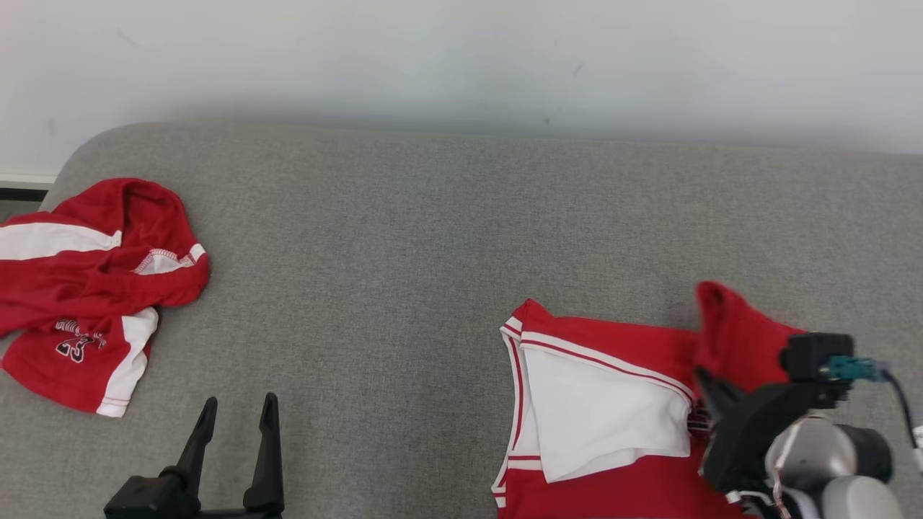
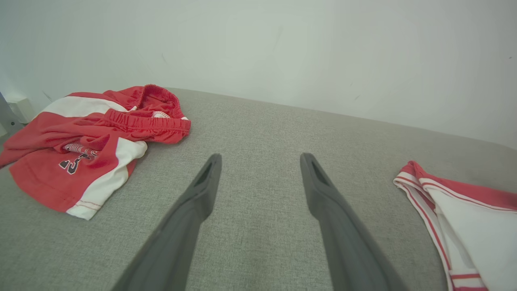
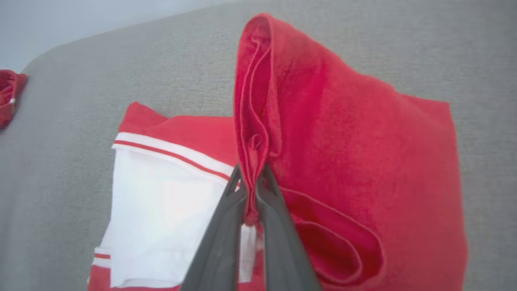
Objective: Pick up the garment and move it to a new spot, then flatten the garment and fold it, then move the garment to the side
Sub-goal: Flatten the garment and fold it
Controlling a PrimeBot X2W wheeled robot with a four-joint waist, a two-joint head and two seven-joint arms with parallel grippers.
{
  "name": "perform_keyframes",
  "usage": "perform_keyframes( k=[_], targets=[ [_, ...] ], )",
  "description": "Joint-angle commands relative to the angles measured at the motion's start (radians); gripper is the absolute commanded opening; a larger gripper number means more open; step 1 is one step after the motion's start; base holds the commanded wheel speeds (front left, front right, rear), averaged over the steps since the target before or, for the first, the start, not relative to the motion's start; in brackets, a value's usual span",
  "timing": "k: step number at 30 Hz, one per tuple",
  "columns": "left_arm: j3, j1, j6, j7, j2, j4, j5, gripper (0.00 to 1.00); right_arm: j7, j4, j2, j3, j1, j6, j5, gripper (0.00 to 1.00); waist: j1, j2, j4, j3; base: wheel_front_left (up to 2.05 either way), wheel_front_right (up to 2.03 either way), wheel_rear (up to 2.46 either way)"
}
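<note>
The garment [image 1: 606, 404] is a red top with white panels and striped trim, lying partly folded at the near right of the grey surface [image 1: 404, 238]. My right gripper [image 3: 251, 178] is shut on a red fold of the garment [image 3: 323, 141], lifting that flap into a raised ridge. In the head view the right gripper [image 1: 710, 386] sits at the garment's right side. My left gripper [image 1: 238, 414] stands open over bare fabric at the near left, holding nothing. Between its fingers [image 2: 202, 190] only the grey surface shows, with the garment's edge [image 2: 456, 210] off to the right.
A second red and white piece of clothing [image 1: 86, 288] lies crumpled at the far left edge, also seen as that crumpled clothing [image 2: 89, 141] in the left wrist view. A pale wall [image 1: 461, 58] runs behind the surface. Bare grey fabric spans the middle.
</note>
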Motion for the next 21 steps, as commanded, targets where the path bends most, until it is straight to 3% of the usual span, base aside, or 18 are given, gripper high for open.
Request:
perform_keyframes(
  k=[1,9,21],
  targets=[
    [-0.002,0.005,0.001,-0.003,-0.002,0.004,-0.005,1.0,0.002,-0.023,0.0,0.049,0.02,-0.002,0.024,0.0,-0.0001,0.0,0.006,0.001,0.0,0.0,0.0],
    [-0.011,-0.013,-0.008,-0.007,-0.006,0.028,-0.017,1.0,0.028,-0.088,0.0,0.238,0.048,-0.002,0.066,0.0,-0.0001,0.0,0.03,0.002,0.0,0.0,0.0],
    [-0.021,-0.026,-0.019,-0.023,-0.004,0.068,-0.032,1.0,0.007,0.003,0.0,0.326,0.003,-0.002,0.099,0.0,-0.0001,0.0,0.055,-0.003,0.0,0.0,0.0]
  ],
)
